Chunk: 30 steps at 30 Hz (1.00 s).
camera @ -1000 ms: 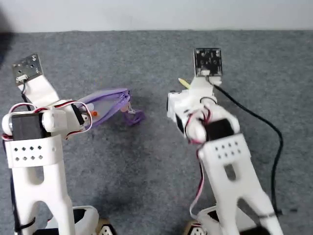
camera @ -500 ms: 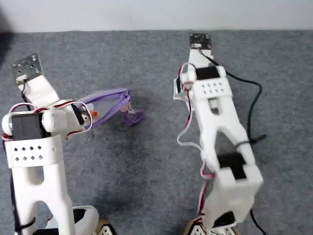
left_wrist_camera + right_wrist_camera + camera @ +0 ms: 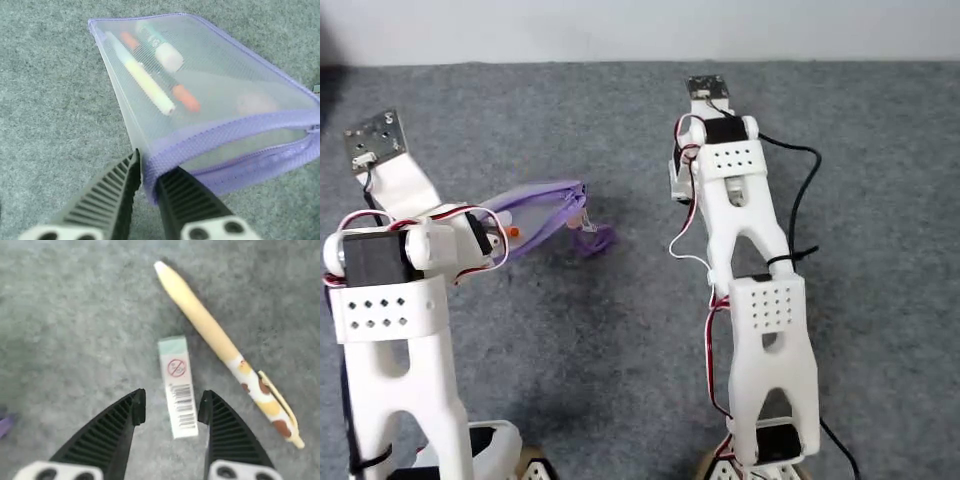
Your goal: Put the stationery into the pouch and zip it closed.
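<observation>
Left gripper (image 3: 147, 175) pinches translucent purple-edged pouch (image 3: 200, 90) by its corner seam. Right gripper (image 3: 172, 407), open, straddles white rectangular eraser (image 3: 177, 385); cream plastic pen (image 3: 220, 342) just beside, on grey carpet (image 3: 75, 315).

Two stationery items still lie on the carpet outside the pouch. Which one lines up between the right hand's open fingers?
The small white eraser with the barcode sleeve. The yellow pen lies beside it, outside the fingers of the right hand.

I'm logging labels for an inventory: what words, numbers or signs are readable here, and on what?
White rectangular eraser in its paper sleeve: a round red prohibition sign and a barcode; digits too blurred to read.
Yellow pen with brown patches: no print visible.
Translucent purple-edged pouch and the pens inside: nothing legible.
</observation>
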Each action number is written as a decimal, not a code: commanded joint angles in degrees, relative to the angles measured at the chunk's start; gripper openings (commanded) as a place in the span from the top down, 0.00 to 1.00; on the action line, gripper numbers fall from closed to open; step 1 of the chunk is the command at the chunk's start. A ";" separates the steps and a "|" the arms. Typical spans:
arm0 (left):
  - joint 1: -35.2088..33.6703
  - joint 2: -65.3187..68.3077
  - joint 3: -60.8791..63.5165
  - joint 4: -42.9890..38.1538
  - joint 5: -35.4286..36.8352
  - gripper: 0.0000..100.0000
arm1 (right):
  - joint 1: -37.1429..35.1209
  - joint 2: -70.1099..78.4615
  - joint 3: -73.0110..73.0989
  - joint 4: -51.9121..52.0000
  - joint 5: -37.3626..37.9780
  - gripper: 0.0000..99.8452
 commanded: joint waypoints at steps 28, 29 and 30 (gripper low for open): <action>0.44 0.18 -0.13 0.97 0.35 0.99 | -0.22 -10.77 -23.21 13.85 6.33 0.99; 0.44 0.18 -0.13 0.97 0.35 0.99 | -0.22 -13.76 -19.69 13.85 6.33 0.99; 0.44 0.18 -0.13 0.97 0.35 0.99 | -0.31 -16.92 -15.82 13.85 6.33 0.99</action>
